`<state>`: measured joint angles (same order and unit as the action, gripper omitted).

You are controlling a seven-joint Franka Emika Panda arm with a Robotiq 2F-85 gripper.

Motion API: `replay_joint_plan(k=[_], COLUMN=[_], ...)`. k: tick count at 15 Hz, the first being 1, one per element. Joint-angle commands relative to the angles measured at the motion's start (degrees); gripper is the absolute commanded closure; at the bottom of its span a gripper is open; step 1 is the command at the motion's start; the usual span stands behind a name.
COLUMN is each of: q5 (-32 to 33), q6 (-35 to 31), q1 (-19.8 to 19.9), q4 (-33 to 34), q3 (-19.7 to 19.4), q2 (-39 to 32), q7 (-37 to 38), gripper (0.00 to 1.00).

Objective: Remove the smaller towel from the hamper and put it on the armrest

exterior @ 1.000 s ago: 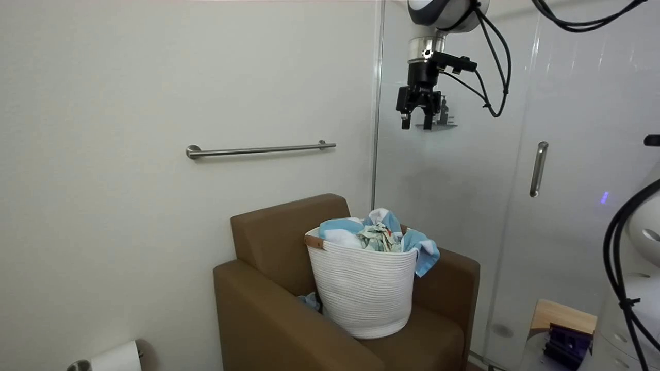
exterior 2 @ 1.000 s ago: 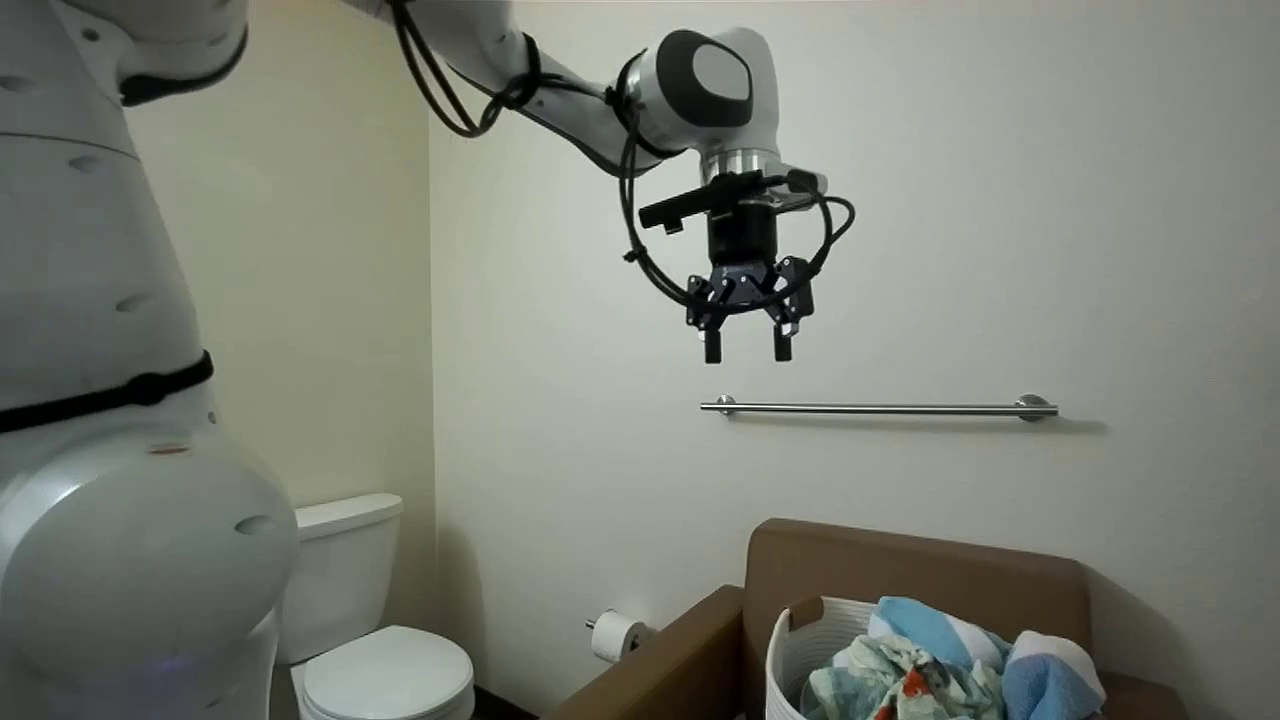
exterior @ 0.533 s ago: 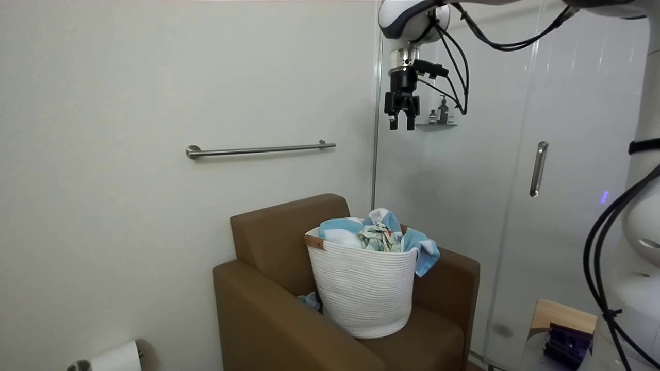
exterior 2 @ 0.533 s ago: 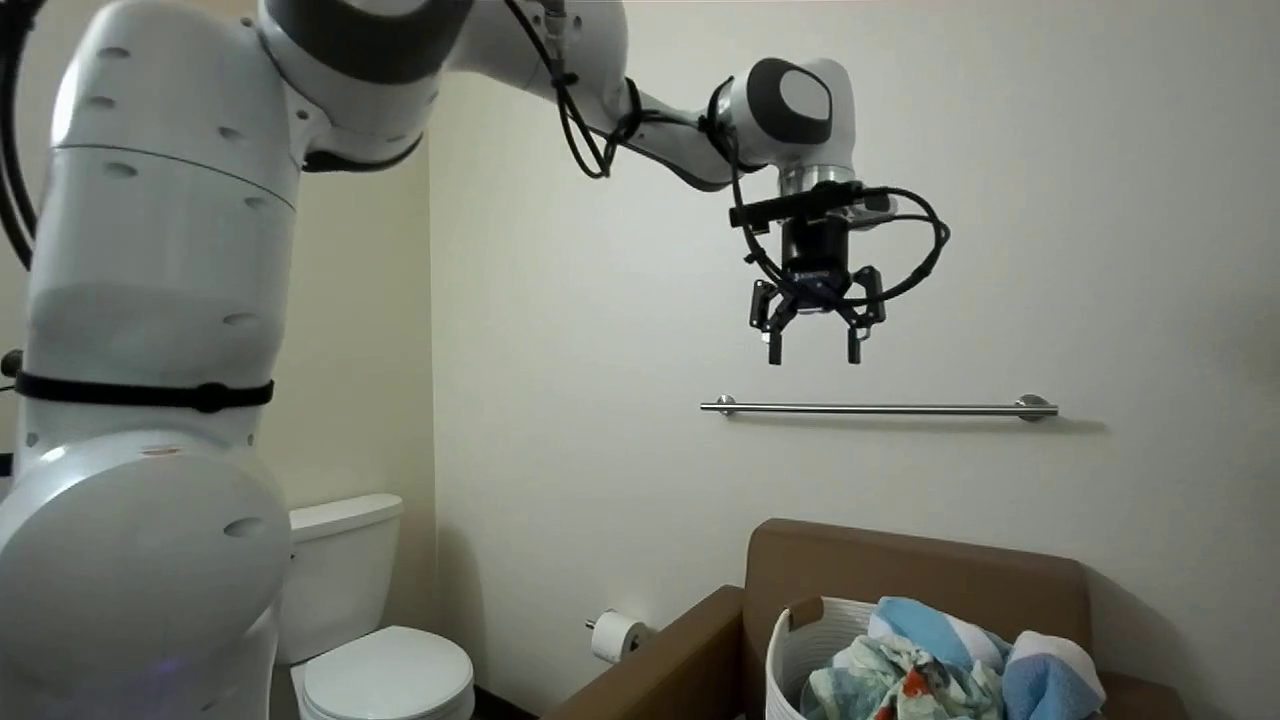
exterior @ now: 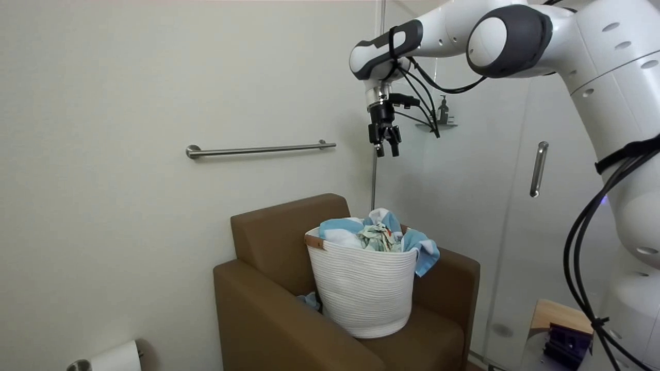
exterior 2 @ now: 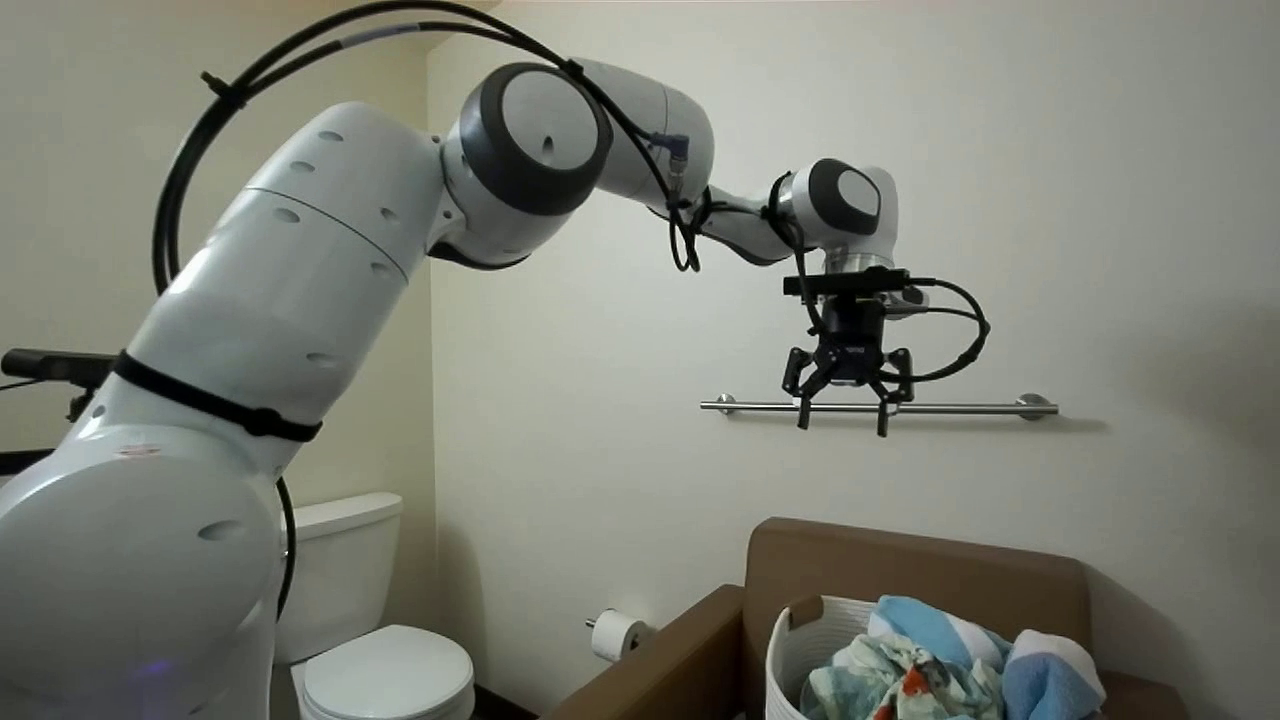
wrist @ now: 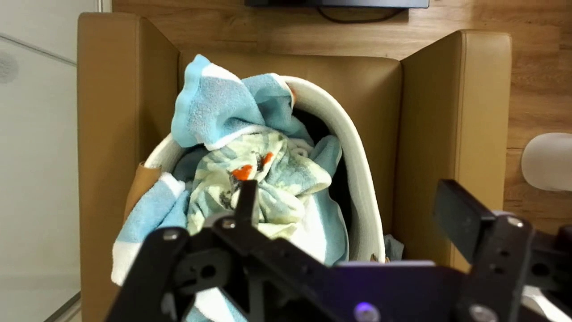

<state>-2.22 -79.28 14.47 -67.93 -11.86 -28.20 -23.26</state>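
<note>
With its jaws wide apart, the robot's hand point(exterior 2: 843, 428) points down in mid-air above the brown bench point(wrist: 375, 103), as we see in both exterior views. Well below it, a white hamper point(exterior: 361, 288) stands on the bench; from the wrist view we place it toward the bench's side edge near the shower glass point(exterior: 454, 206), close beside the shower-side armrest point(wrist: 105, 156). Crumpled in the middle of the hamper, on top, lies a pale green patterned towel point(wrist: 286, 172) with orange marks, which looks to us the smaller. Blue-and-white towelling point(wrist: 223, 103) lies around it, part of it flopped over the rim toward that same edge. Toward the back corner by the opposite armrest point(wrist: 482, 112), we spot a piece of grey-blue cloth point(exterior: 309, 300) beside the hamper. Above the bench's back edge, a towel bar point(exterior 2: 960, 409) runs along the wall point(exterior 2: 600, 350). Past the opposite side edge, we find a paper roll point(exterior 2: 613, 636) and a white toilet point(exterior 2: 390, 672).
</note>
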Motion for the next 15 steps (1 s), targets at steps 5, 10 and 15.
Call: replay_joint_plan(k=[5, 10, 15], q5=[-0.1, 1.0, 3.6], q6=[1.4, 2.6, 4.3], q1=[0.5, 5.8, 10.4], q4=[2.9, 12.8, 19.8], q3=[0.0, 2.9, 4.3], q2=[-1.6, -13.1, -24.0], q7=[0.3, -1.8, -8.9], gripper=[0.0, 0.0, 0.0])
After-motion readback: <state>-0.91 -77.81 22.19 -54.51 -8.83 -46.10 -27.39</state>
